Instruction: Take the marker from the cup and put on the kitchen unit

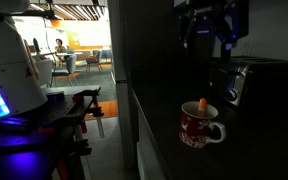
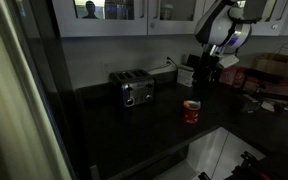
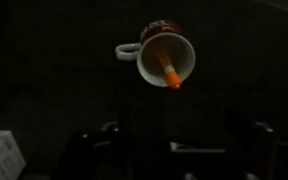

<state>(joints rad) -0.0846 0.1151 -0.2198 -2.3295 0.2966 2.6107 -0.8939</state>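
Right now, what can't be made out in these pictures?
Marker: lower end hidden inside the cup, wrist view.
Pattern on the cup: too small, dim, in an exterior view.
Gripper: blurred into darkness at the wrist view's bottom edge.
Arm: cut off by an exterior view's top edge.

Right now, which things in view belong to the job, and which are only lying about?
For the job:
- marker, standing in the cup
- cup
- counter
- gripper, open, up above the cup

Lying about:
- toaster
- brown bag
- wall cabinets
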